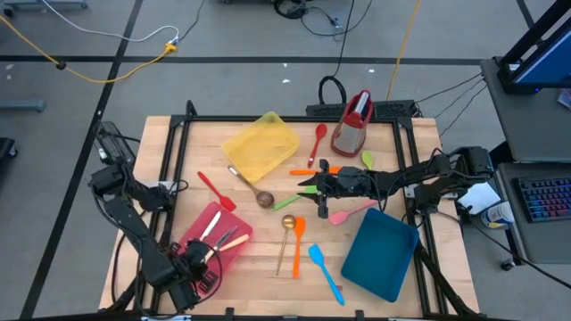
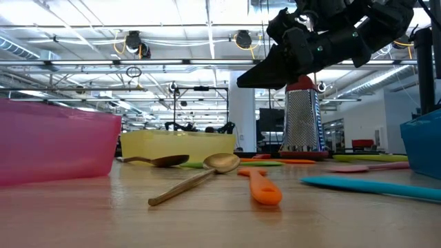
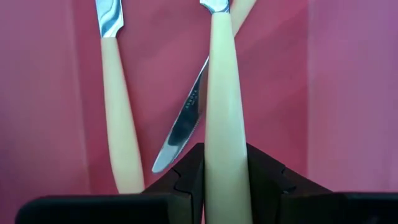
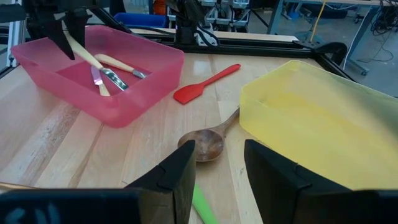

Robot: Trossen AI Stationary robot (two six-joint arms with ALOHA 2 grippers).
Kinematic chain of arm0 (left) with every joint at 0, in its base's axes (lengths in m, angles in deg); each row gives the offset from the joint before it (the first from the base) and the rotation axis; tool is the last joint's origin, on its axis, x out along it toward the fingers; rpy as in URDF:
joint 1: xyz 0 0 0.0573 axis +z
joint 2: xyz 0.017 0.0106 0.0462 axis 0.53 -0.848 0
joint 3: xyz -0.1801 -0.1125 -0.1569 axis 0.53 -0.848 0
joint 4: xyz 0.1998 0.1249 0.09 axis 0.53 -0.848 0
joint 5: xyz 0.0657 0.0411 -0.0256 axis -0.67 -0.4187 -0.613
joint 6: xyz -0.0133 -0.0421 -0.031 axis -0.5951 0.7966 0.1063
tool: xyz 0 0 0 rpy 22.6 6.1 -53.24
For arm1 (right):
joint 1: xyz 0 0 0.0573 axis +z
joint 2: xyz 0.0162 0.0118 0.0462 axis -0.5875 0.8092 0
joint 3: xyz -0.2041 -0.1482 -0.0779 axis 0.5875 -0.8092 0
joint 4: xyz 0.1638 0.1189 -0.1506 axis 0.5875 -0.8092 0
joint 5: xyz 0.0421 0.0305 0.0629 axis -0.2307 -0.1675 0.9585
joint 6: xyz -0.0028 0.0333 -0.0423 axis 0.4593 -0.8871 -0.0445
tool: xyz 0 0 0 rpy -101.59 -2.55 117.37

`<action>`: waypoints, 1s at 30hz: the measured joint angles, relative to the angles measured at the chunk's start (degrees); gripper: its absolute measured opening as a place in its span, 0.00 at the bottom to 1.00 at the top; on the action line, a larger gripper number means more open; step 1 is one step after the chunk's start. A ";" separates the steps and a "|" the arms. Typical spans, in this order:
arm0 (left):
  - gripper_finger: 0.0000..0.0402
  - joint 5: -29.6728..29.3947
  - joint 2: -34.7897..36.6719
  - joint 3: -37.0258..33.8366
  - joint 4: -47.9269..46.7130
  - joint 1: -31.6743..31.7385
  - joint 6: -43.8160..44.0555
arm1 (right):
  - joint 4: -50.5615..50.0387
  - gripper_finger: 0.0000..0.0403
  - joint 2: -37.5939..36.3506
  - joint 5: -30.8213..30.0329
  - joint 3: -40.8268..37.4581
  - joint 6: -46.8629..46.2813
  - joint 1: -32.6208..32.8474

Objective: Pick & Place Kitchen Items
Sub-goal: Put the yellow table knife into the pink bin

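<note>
Your left pincer (image 1: 207, 260) sits at seven o'clock on the bench (image 1: 268, 267), low over the pink tray (image 1: 234, 252), and it is clamped on a pale-handled utensil (image 3: 224, 124). Two more pale-handled pieces lie in that tray: a knife (image 3: 183, 127) crossing behind the held one, and another handle (image 3: 118, 124) beside it.

Your right pincer (image 1: 308, 188) hangs near the bench centre, off the surface, fingers (image 4: 180, 174) parted with nothing between them. Under it, at its tip, lies a green utensil (image 1: 287, 202); the wooden spoon (image 4: 208, 140) rests just past that, its bowl close to the yellow tray (image 1: 260, 145).

The rest is loose on the bench: a red spatula (image 1: 215, 191) at nine o'clock beside the pink tray, a gold spoon (image 1: 286, 234) and an orange spatula (image 1: 298, 243) at six, a blue spatula (image 1: 326, 273) at five next to the blue tray (image 1: 379, 254). A pink spatula (image 1: 351, 212) lies near three, a red spoon (image 1: 318, 143) and a grater (image 1: 352, 125) at one.
</note>
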 joint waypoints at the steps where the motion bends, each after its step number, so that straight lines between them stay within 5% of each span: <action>1: 0.22 0.02 -0.02 0.00 0.15 0.06 0.19 | 0.00 0.32 0.00 -0.01 0.00 0.00 0.00; 30: 0.22 5.40 0.00 0.00 2.52 2.48 0.82 | 0.00 0.32 0.00 -0.04 -0.01 0.00 0.00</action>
